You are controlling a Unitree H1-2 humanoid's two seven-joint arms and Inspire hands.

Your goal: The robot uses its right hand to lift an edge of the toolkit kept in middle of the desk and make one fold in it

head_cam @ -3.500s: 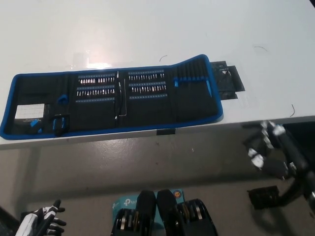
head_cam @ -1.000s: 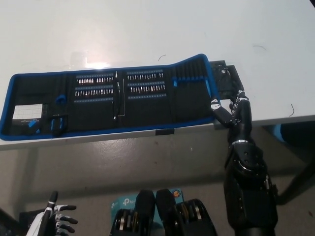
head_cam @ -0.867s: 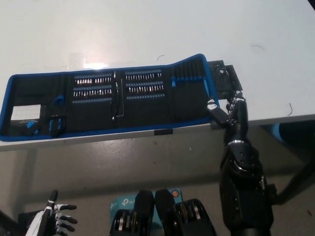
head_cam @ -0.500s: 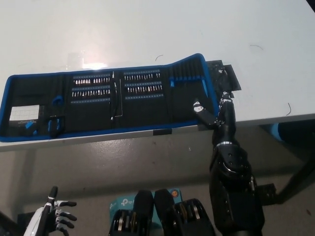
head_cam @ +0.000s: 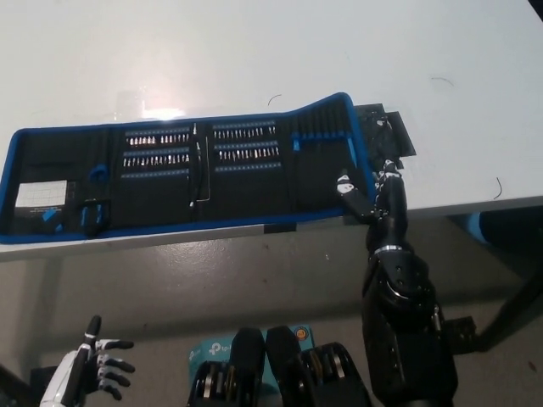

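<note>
A long black toolkit (head_cam: 187,178) with blue trim lies unrolled along the white desk's front edge, showing rows of screwdriver bits. Its right end panel (head_cam: 331,136) bulges up slightly, with a black piece lying on the desk beyond it. My black right hand (head_cam: 373,191) is at the toolkit's lower right corner, fingers spread around the blue edge; I cannot tell whether it grips the edge. My white left hand (head_cam: 89,373) hangs low at the lower left, below the desk, with fingers apart and holding nothing.
The white desk (head_cam: 271,59) stretches far behind the toolkit. Its front edge (head_cam: 212,237) runs just below the kit. Grey floor lies under the desk, with a teal box (head_cam: 212,348) near the bottom and a black stand foot (head_cam: 509,314) at the right.
My right arm moved in from the right to the desk's front edge, and the hand then slid left onto the toolkit's lower right corner. The left hand barely moved.
</note>
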